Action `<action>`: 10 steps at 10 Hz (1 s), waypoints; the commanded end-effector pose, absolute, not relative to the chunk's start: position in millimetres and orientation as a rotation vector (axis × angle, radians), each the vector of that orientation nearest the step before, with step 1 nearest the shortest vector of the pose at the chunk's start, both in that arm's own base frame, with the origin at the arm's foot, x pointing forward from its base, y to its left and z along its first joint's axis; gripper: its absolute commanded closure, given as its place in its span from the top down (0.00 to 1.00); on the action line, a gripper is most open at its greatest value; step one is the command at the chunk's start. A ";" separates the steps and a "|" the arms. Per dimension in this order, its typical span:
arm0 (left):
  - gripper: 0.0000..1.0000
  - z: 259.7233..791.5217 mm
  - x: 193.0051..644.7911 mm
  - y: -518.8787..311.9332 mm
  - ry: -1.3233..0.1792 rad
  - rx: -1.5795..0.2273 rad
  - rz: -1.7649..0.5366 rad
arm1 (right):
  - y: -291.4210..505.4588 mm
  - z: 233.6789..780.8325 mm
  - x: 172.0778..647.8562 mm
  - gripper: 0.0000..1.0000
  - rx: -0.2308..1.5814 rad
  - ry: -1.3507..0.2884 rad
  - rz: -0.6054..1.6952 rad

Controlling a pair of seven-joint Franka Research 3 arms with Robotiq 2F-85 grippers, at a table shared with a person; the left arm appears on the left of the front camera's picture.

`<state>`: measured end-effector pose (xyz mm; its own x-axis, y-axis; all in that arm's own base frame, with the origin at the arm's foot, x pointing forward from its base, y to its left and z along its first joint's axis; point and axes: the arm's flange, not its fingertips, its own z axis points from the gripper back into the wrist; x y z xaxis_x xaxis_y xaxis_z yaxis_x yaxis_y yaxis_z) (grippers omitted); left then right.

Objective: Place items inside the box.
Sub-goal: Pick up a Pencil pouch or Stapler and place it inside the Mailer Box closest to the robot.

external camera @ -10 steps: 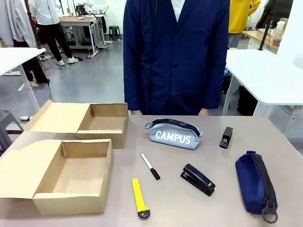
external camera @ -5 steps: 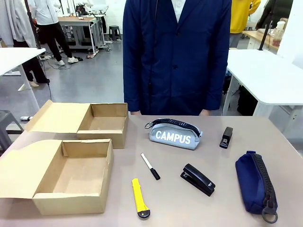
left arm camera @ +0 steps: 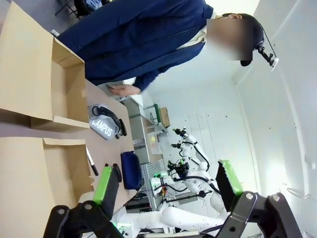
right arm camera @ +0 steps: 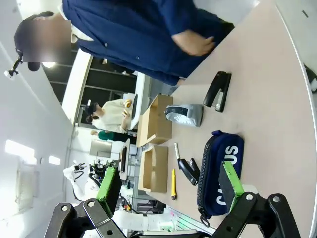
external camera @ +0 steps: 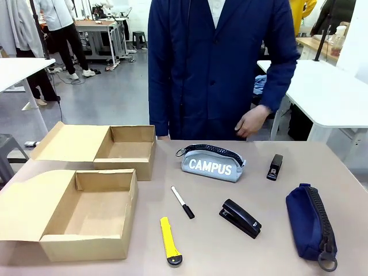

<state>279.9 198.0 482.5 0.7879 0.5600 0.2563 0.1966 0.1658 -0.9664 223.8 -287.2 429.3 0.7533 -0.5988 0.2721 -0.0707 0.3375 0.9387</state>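
Both tools are idle and spread wide with nothing between the pads: the left gripper (left arm camera: 166, 178) and the right gripper (right arm camera: 168, 182) hang clear of the table. The far cardboard box (external camera: 133, 135), which looks the smaller and narrower of the two, sits with its flap lid folded out flat to its left and its floor bare. Nearer the robot from that box stands a second open cardboard box (external camera: 86, 247), likewise with nothing in it. The grey CAMPUS pouch (external camera: 211, 163) lies just to the right of the far box, level with it, zipper uppermost. It is probably light and soft, so it should sag from a pinch; a hold across the middle of its zipper ridge seems best. The black desk stapler (external camera: 240, 218) lies farther right of the box and closer to the robot, set at a slant. It is likely stiff, dense and smooth-sided, so the jaws should close across its narrow body near mid-length, turned to match the slant
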 end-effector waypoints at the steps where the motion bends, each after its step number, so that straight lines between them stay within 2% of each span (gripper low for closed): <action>1: 1.00 483.7 279.9 198.4 -0.666 -1.411 0.277 | -254.8 440.4 232.3 1.00 1.117 -0.676 -0.023; 3: 1.00 483.7 279.9 198.4 -0.666 -1.411 0.277 | -165.8 456.2 276.9 1.00 0.883 -0.619 0.301; 4: 1.00 483.7 279.9 198.4 -0.666 -1.411 0.277 | -137.1 453.7 292.0 1.00 0.779 -0.556 0.346; 5: 1.00 483.7 279.9 198.4 -0.666 -1.411 0.277 | -153.2 457.2 290.1 1.00 0.792 -0.577 0.321; 6: 1.00 483.7 279.9 198.4 -0.666 -1.411 0.277 | -194.2 461.1 274.2 1.00 0.881 -0.614 0.284; 8: 1.00 483.7 279.9 198.4 -0.666 -1.411 0.277 | -284.0 448.5 199.9 1.00 0.809 -0.657 0.255; 10: 1.00 483.7 279.9 198.4 -0.666 -1.411 0.277 | -305.7 442.0 176.7 1.00 0.741 -0.709 0.165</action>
